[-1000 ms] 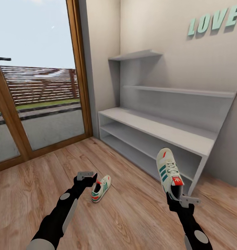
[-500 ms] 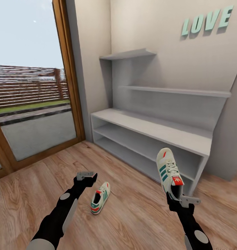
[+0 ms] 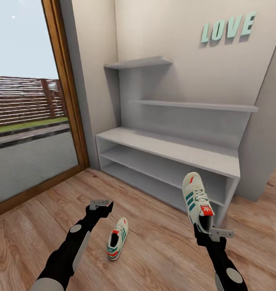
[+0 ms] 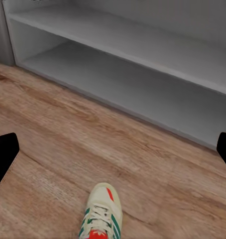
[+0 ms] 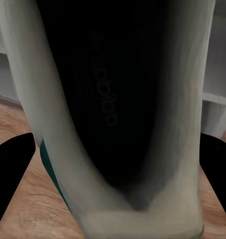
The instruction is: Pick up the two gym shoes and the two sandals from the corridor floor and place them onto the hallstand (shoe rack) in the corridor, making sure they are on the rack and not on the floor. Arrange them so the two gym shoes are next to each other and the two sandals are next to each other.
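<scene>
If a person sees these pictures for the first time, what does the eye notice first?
First, the gym shoe held toe-up in the right gripper, in front of the hallstand. Then the second gym shoe lying on the corridor floor, just beyond the open left gripper. The mint LOVE letters stand high on the wall.

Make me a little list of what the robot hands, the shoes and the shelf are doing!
right hand: shut on a sneaker, toe pointing up
held sneaker: off the floor, in front of the shoe rack
left hand: open, holding nothing
other sneaker: lying on the wood floor
shoe rack: no shoes on the shelves seen
</scene>
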Motion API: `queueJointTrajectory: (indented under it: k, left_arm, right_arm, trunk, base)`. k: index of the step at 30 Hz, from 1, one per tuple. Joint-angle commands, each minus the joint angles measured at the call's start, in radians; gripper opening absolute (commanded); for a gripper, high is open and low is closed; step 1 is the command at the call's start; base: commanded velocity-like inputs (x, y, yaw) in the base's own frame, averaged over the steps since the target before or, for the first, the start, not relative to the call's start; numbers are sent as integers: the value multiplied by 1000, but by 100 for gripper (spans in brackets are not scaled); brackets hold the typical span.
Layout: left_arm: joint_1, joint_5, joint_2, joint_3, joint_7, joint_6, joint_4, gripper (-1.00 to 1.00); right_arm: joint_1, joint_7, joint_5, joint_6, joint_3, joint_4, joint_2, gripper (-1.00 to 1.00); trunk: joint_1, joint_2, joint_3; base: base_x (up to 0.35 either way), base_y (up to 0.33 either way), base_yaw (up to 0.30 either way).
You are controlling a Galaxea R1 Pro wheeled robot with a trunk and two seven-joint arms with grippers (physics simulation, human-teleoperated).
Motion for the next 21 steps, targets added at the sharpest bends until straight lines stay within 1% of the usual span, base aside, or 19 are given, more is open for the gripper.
queueJointTrajectory:
  k: [1, 10, 14, 21]
  left_arm:
    - [0, 6, 0, 1, -3, 6, -1, 100]
    - [0, 5, 0, 1, -3, 7, -1, 100]
    - [0, 5, 0, 1, -3, 6, -1, 100]
    - [0, 5, 0, 1, -3, 7, -1, 100]
  right_arm:
    - [0, -1, 0, -2, 0, 0, 0, -100]
    - [0, -1, -1, -2, 0, 0, 0, -100]
    - [0, -1, 0, -2, 0, 0, 0, -100]
    - [0, -1, 0, -2, 0, 0, 0, -100]
  trunk:
    - [0, 0, -1]
    - [0, 0, -1]
    - [0, 0, -1]
    - [0, 0, -1]
  base:
    - [80, 123, -30]
    - [44, 45, -8]
    - [200, 150, -1]
    - [261, 216, 0]
